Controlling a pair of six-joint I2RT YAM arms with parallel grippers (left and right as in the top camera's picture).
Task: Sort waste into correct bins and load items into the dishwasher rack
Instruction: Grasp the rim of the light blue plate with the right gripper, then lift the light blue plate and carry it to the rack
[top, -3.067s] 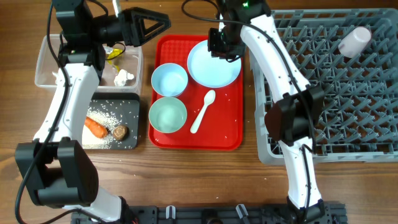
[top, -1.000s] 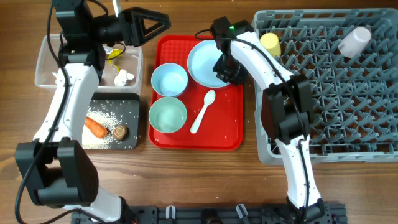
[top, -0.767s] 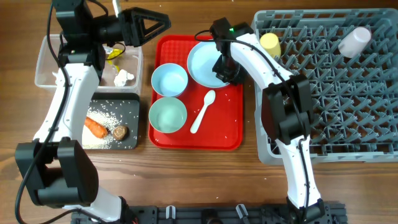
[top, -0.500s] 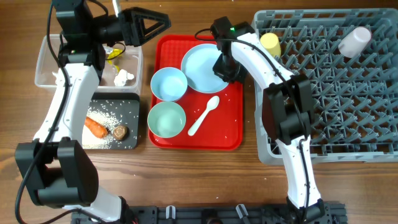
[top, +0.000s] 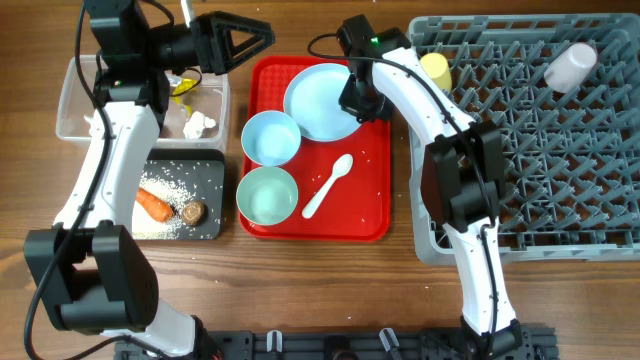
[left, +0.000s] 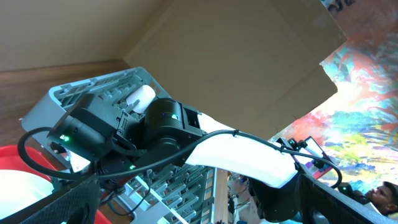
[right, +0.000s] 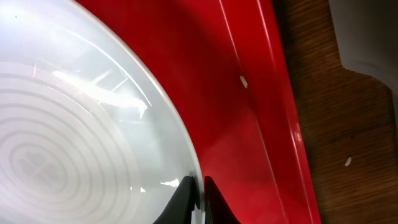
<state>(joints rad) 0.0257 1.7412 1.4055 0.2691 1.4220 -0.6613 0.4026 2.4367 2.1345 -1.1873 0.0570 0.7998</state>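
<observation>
There is one red tray (top: 360, 205), one light blue plate (top: 315, 100) and one white spoon (top: 327, 186). There are two bowls: a light blue bowl (top: 271, 137) and a mint bowl (top: 267, 195). There are two cups: a yellow cup (top: 434, 68) and a pale pink cup (top: 570, 66). There is one grey rack (top: 560, 150). There are two bins: a clear tub (top: 75, 115) and a black tray (top: 213, 190). There is one carrot (top: 154, 205), one brown lump (top: 193, 212), one white tissue (top: 200, 126) and one yellow wrapper (top: 183, 85)

No lettering, label, brand or number is legible anywhere (the bright multicoloured painted panel (left: 367, 118) beside the brown cardboard sheet (left: 236, 62) shows only blurred shapes).
</observation>
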